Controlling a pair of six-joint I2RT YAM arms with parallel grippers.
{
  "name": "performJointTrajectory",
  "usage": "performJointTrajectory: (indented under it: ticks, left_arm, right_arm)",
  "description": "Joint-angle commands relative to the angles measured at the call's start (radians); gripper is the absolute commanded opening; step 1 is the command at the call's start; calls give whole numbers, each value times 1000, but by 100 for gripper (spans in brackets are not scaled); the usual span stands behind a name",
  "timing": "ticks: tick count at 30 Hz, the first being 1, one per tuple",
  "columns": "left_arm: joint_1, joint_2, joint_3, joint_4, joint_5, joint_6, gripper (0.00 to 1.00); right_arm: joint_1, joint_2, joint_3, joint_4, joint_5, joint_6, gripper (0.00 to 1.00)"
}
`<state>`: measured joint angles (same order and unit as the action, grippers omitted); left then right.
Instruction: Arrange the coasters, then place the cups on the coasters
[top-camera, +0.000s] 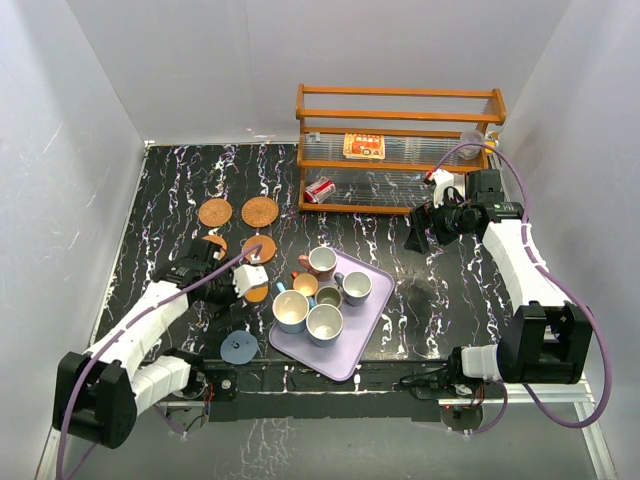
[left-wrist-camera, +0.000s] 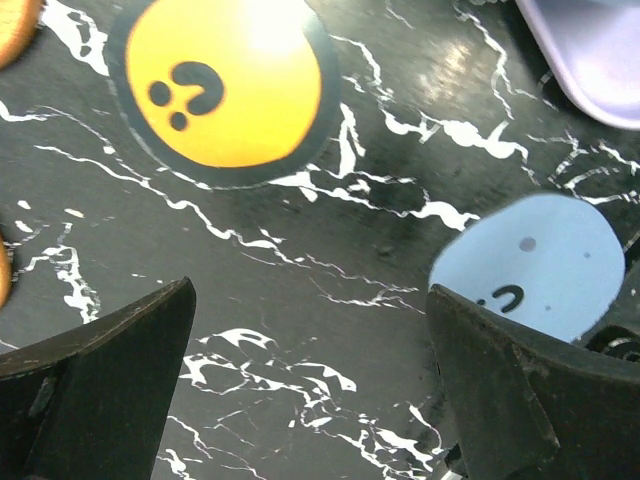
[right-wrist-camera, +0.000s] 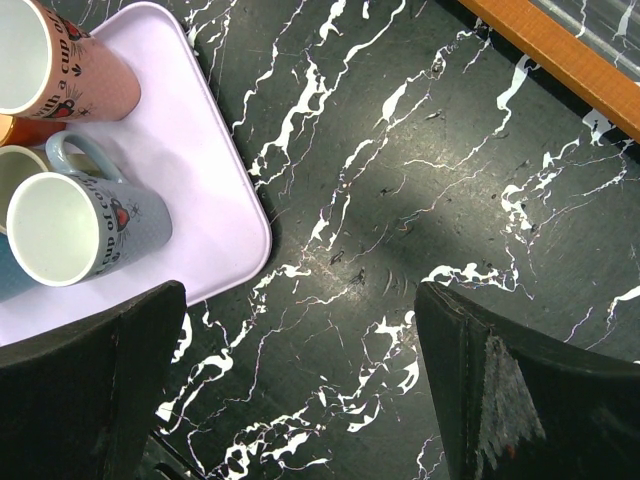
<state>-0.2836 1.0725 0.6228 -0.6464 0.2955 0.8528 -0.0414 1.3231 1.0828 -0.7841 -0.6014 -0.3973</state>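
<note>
Two woven rattan coasters (top-camera: 215, 212) (top-camera: 259, 211) lie at the back left, with two plain orange coasters (top-camera: 212, 243) (top-camera: 259, 248) in front of them. My left gripper (top-camera: 252, 280) (left-wrist-camera: 310, 300) hangs open and empty over bare table. The orange dotted coaster (left-wrist-camera: 225, 85) lies just beyond it and the grey-blue coaster (left-wrist-camera: 540, 260) beside its right finger. Several cups stand on the lilac tray (top-camera: 375, 320), among them a pink cup (right-wrist-camera: 60, 60) and a blue-grey cup (right-wrist-camera: 80, 225). My right gripper (top-camera: 420, 232) (right-wrist-camera: 300, 300) is open over the table, right of the tray.
A wooden rack (top-camera: 400, 150) stands at the back right and holds a printed packet (top-camera: 364, 146). A small red-and-white can (top-camera: 320, 190) lies on the left end of its lower shelf. White walls enclose the table on three sides.
</note>
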Motion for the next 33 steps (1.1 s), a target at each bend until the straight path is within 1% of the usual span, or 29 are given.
performJointTrajectory:
  ticks: [1, 9, 15, 20, 25, 29, 33]
  left_arm:
    - [-2, -44, -47, -64, 59, 53, 99]
    - [-3, -79, -114, -54, 95, 120, 99]
    - [-24, -92, -114, -59, 127, 125, 99]
    - [-57, -115, -71, -102, 145, 117, 99]
    - [-103, -182, -52, -162, 206, 140, 98]
    - [-159, -210, -54, -208, 227, 174, 95]
    - [-190, -221, -44, -245, 234, 268, 95]
  right_arm:
    - [-6, -24, -1, 41, -13, -2, 98]
    - [-6, -47, -20, 54, -1, -2, 98]
    - [-8, -30, -12, 51, 8, -3, 98]
    - [-7, -2, -1, 46, 7, -4, 98]
    - [-8, 7, 5, 45, 3, -7, 98]
    - [-8, 11, 11, 41, 6, -10, 98]
    - [-6, 16, 29, 31, 14, -15, 98]
